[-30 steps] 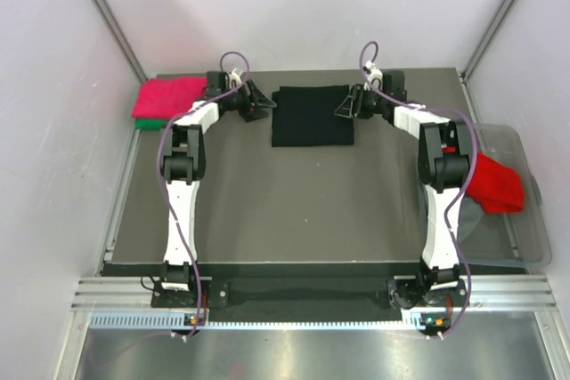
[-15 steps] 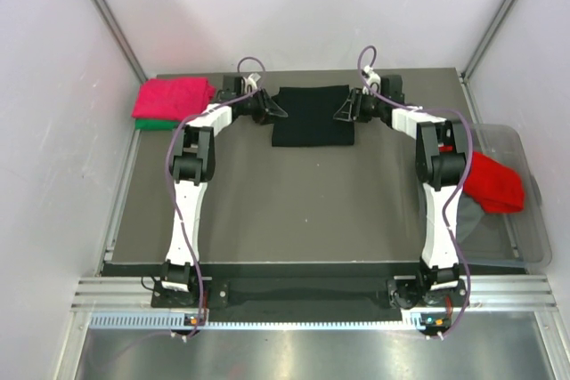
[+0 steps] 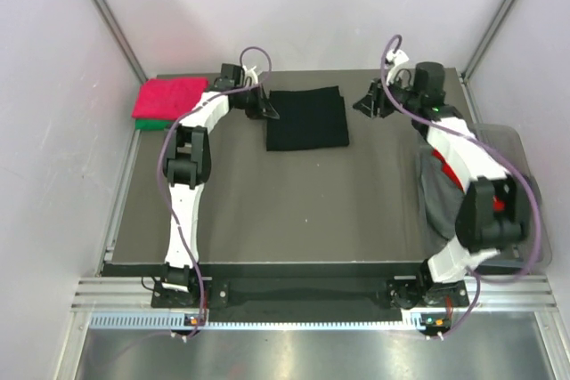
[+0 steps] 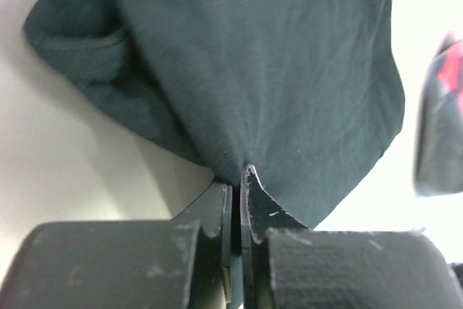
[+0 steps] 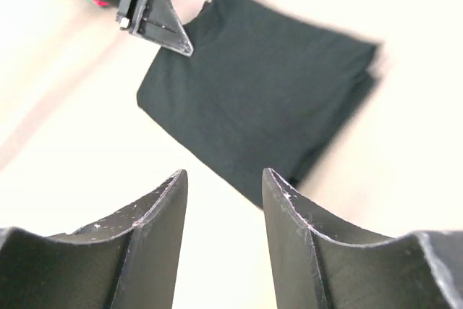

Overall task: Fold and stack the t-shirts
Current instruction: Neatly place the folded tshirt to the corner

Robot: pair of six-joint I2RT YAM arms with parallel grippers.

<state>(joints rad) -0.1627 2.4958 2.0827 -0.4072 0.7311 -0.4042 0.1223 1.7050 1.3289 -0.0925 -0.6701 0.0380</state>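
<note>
A folded black t-shirt (image 3: 307, 118) lies flat at the back middle of the dark table. My left gripper (image 3: 267, 111) sits at its left edge, and the left wrist view shows the gripper (image 4: 237, 179) shut on a pinch of that dark cloth (image 4: 260, 63). My right gripper (image 3: 363, 104) hovers open just off the shirt's right edge, holding nothing. The right wrist view looks between its spread fingers (image 5: 221, 179) onto the black t-shirt (image 5: 260, 99) and, beyond it, the left gripper (image 5: 155, 23). A pink-red t-shirt (image 3: 169, 95) is stacked on a green one (image 3: 150, 124) at the back left corner.
A clear plastic bin (image 3: 525, 193) stands off the table's right edge. A grey t-shirt (image 3: 438, 202) lies inside it and a red one (image 3: 456, 165) shows behind the right arm. Slanted frame posts rise at both back corners.
The left gripper moved in and shut on the black t-shirt's left edge. The right arm pulled back off the right edge, swinging right. The shirt shifted slightly left.
</note>
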